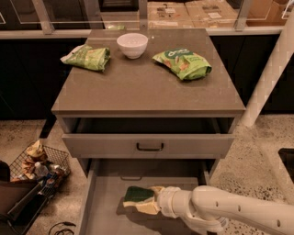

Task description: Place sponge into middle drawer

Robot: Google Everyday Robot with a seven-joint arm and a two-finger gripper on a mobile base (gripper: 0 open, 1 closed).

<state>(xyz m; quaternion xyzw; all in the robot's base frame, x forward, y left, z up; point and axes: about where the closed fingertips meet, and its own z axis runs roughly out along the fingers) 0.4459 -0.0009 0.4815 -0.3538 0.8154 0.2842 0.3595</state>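
Hidden or cut off: the arm [239, 212] enters from the lower right of the cabinet [147, 87] and its far end is cut by the frame edge. The front end of the middle drawer [103, 213] also runs out of frame. The gripper [146, 201] is in front of the cabinet, over the drawer floor. Its pale fingers [148, 209] blend with the foam, so where finger ends and foam begins is hard to make out. The jaws are closed on the sponge [136, 193], one above and one below. The sponge, dark green face up, sits inside the drawer's outline with a shadow under it. Contact with the floor cannot be determined.

Count: two green snack bags [88, 57] [183, 63] and one white bowl [132, 44] on the cabinet top. One upper drawer [115, 146] with a dark handle, slightly open. One sponge.

Surroundings: the cabinet top is matte brown-grey. The floor [250, 172] is speckled stone. A wire basket [40, 161] of mixed items stands left of the cabinet and a white column [271, 75] right of it. Cardboard boxes [183, 9] lie behind it.
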